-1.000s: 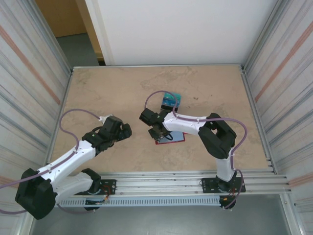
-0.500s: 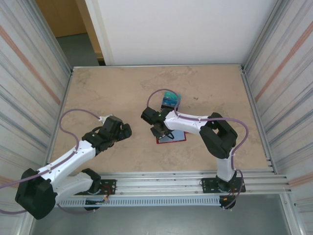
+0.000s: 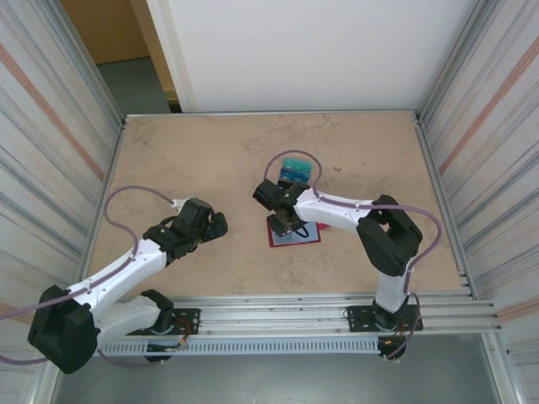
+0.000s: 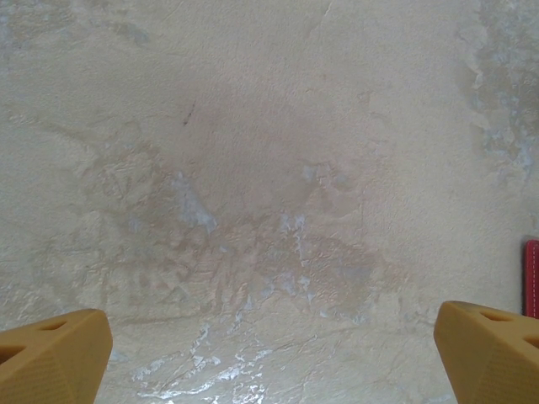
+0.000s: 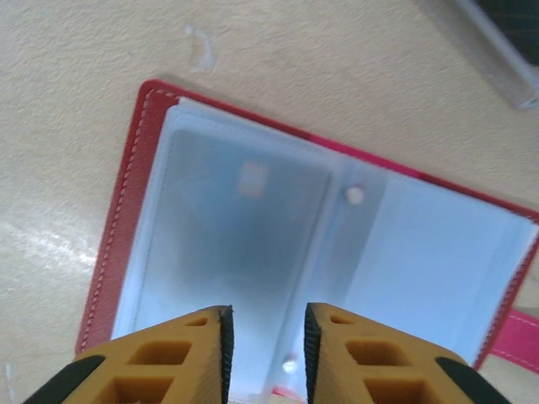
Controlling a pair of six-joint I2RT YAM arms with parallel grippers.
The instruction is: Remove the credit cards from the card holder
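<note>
Showing pale pockets, the red card holder (image 5: pixel 421 252) lies open (both jaws parted).

The top camera is looking steeply down from above and behind the arm bases, standing well back and taking in the whole desk (image 3: pixel 194 151). The left wrist camera is facing down at bare desk from close by, the left tool (image 4: pixel 269 358) framing its lower corners; a red sliver at its right edge is probably the holder (image 4: pixel 531 278). The right wrist camera is hanging very near over the open holder, past the right tool (image 5: pixel 265 353), a spot the top view is also covering.
</note>
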